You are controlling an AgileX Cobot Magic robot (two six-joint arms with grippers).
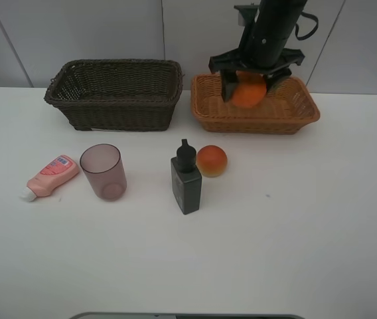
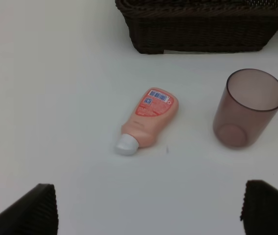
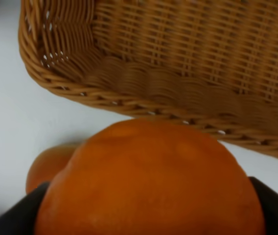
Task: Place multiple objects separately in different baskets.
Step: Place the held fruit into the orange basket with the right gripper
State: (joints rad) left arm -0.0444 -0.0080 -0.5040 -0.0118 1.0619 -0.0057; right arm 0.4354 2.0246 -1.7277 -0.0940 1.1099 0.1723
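Orange (image 1: 248,95), judged firm, light and roll-prone, sits clamped across its middle in your right hand (image 1: 249,88) by the tan basket (image 1: 255,123).

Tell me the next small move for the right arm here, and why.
Probably lower the right gripper a little toward the floor of the orange-tan basket before opening. It is shut on the orange, which in the high view hangs above the basket rather than resting in it. Releasing from there might let the fruit bounce or roll out over the shallow rim.
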